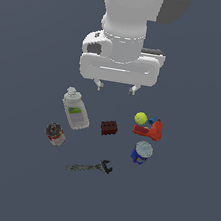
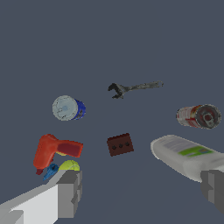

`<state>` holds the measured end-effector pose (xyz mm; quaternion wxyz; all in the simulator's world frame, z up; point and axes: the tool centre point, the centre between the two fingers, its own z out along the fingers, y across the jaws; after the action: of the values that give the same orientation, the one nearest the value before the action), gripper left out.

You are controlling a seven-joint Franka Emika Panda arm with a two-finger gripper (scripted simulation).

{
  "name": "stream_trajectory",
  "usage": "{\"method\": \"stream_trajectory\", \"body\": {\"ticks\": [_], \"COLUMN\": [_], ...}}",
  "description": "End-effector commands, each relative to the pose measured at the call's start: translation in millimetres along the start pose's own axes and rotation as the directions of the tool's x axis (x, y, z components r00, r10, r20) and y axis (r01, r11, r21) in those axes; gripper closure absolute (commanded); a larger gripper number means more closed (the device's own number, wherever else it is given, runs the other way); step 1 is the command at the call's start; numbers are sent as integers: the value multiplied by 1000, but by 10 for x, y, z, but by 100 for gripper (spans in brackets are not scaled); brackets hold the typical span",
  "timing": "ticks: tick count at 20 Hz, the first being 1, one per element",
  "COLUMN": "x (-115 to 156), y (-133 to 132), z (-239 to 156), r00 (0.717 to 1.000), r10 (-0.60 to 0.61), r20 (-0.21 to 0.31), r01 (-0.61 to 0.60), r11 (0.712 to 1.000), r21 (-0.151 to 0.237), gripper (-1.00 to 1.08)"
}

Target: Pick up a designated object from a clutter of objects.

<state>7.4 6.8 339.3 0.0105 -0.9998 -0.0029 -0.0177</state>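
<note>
The slim dark grey wrench (image 1: 89, 167) lies flat at the near side of the clutter, its black jaw head toward the exterior view's right; it also shows in the wrist view (image 2: 133, 88). My gripper (image 1: 115, 87) hangs open and empty high above the far side of the clutter, well away from the wrench. In the wrist view its two fingers (image 2: 70, 192) stand wide apart with nothing between them. The dark red block (image 1: 109, 127) sits in the middle of the clutter, between gripper and wrench.
A white green-labelled bottle (image 1: 76, 109) lies at the exterior view's left, a small red-white can (image 1: 55, 134) near it. A yellow-green ball (image 1: 140, 118), a red-blue tool (image 1: 150, 129) and a blue can (image 1: 142, 152) stand at the right.
</note>
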Motion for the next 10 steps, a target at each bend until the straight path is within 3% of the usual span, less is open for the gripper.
{"method": "stream_trajectory", "body": {"ticks": [1,10], "x": [0,55], "y": [0,53], "z": [0,-7], "r00": [1000,1000], "r10": [0,14], "r20": [0,-15], "r01": [0,-14], "r11": [1000,1000], "r21": [0,-9], "gripper": [-92,-92]}}
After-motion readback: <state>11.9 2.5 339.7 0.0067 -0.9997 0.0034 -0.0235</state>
